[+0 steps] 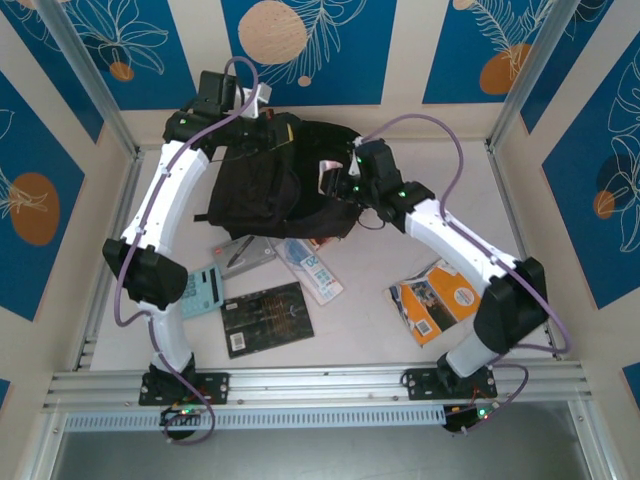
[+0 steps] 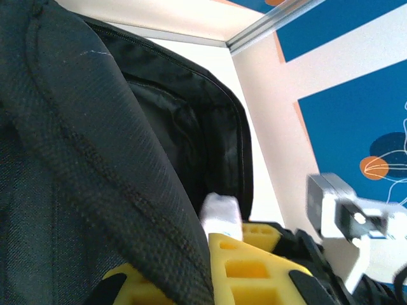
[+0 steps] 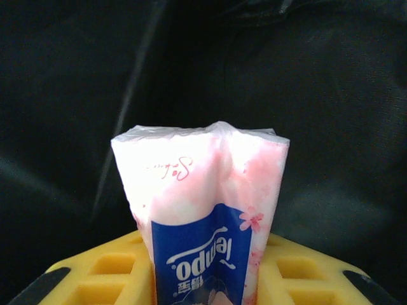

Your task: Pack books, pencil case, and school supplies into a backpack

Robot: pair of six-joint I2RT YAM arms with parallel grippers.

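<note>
Pink-white tissue packet [image 3: 198, 190], upright and clamped in my right claw [image 3: 203, 276], faces the backpack [image 1: 262, 185] mouth just ahead; left claw [image 2: 203, 270] pinches its rim.

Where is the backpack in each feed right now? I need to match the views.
Top external: backpack, upper middle of the picture.
Left wrist: its black fabric covers the left and centre.
Right wrist: dark fabric forming the background behind the tissue packet.
Shared landmark: that tissue packet, in the right gripper; from above, the white piece at the backpack's right edge.
</note>
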